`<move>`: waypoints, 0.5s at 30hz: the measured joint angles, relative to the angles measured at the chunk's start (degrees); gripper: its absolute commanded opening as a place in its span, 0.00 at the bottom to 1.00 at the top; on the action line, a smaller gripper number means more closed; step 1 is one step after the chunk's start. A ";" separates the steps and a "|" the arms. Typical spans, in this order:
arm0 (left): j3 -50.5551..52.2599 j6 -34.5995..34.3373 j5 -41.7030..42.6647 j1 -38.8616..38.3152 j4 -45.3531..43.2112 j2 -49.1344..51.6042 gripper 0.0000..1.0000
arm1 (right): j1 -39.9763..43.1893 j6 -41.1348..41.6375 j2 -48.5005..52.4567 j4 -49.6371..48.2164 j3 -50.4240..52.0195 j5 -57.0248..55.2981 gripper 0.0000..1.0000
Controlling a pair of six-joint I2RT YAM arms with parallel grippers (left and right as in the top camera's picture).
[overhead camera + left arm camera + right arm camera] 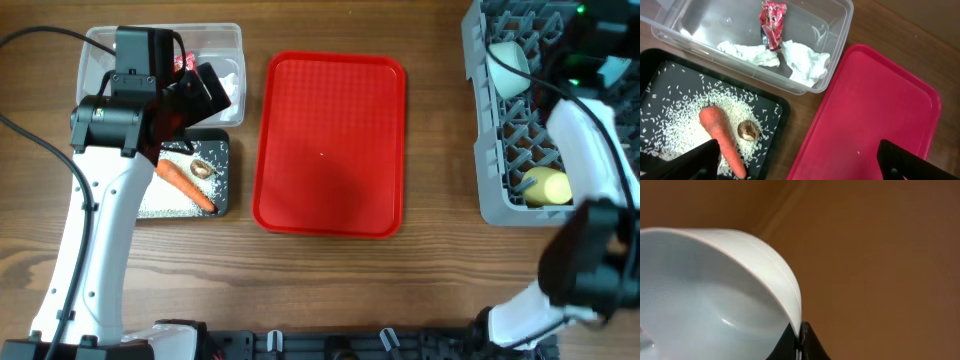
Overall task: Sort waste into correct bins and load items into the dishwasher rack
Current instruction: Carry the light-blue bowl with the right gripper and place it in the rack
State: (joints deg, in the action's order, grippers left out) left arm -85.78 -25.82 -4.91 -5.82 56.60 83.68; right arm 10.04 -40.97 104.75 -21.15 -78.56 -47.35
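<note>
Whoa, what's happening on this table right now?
Clearing up is under way. The right tool pinches a pale bowl by its rim, over by the grey rack. The left tool hangs open above the clear tub of tissue and the black tray of carrot and rice.

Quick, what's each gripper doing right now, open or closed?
Left gripper: open, holding nothing.
Right gripper: shut on the bowl rim.

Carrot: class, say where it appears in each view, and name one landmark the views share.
Overhead: carrot lies left of centre, in the black tray.
Left wrist: lower left, on rice in that tray.
Right wrist: not in it; only a pale bowl.
Landmark: the red tray, right of the carrot in overhead and left wrist views.
</note>
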 measured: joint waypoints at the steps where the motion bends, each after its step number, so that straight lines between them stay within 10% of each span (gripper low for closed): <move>1: 0.00 -0.02 0.00 0.00 -0.02 0.00 1.00 | -0.04 -2.71 2.10 -2.75 -0.02 0.15 0.04; 15: 0.00 -0.02 -0.02 0.00 0.00 0.00 1.00 | -4.13 -23.15 17.07 -21.18 0.13 5.38 0.04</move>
State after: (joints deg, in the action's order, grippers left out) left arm -85.78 -25.85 -4.93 -5.82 56.60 83.68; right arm 5.91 -64.12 121.82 -42.33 -78.43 -41.98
